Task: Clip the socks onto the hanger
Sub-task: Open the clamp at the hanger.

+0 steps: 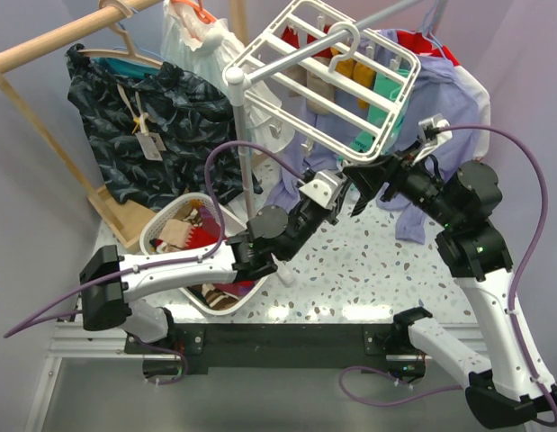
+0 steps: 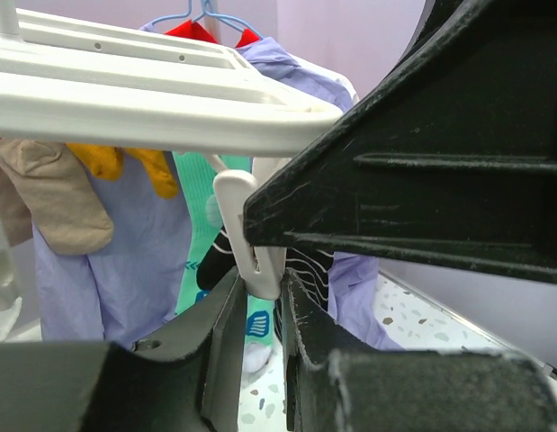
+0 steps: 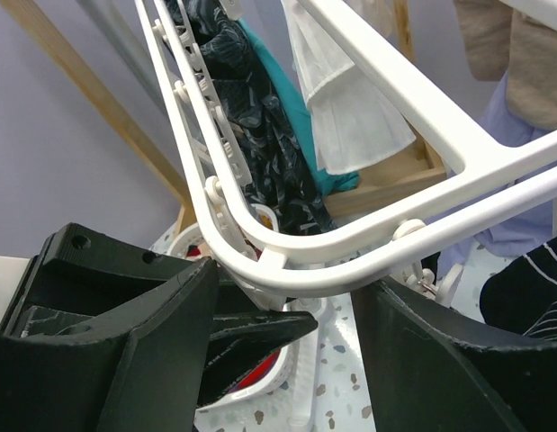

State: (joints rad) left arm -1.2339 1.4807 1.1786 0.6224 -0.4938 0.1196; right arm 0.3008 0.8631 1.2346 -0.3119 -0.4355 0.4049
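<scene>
Two grippers are working almost tip to tip under the low near corner of the hanger (image 2: 125, 112), which is hanging tilted from a grey bar (image 1: 390, 13).

Left gripper (image 2: 260, 310): the jaws are pinching the lower end of a white clip (image 2: 240, 202) that is dangling from the hanger's outer rail. The clip is filling the narrow gap between them.

Right gripper (image 3: 291, 301): the jaws are standing apart, straddling the rounded corner of the frame. Whether the pads are touching the rail cannot be told. In the left wrist view one of its black fingers is crowding in from the right, with its tip at the clip's side.

The socks (image 2: 58, 202) are hanging under the hanger, well left of the pinched clip, showing red up by the bars and tan below. Neither gripper is touching them. Yellow socks (image 2: 125, 162) and a teal sock (image 2: 202, 180) are hanging in between.

Clearances: a white pole (image 1: 246, 162) is standing just beside the left arm. The basket (image 1: 166, 214) is sitting under the left forearm, holding more red and tan cloth that is too tangled to identify. A lavender shirt (image 1: 453, 94) is crowding in behind the right wrist. Bare table (image 1: 377, 270) is lying open between the two arms.
</scene>
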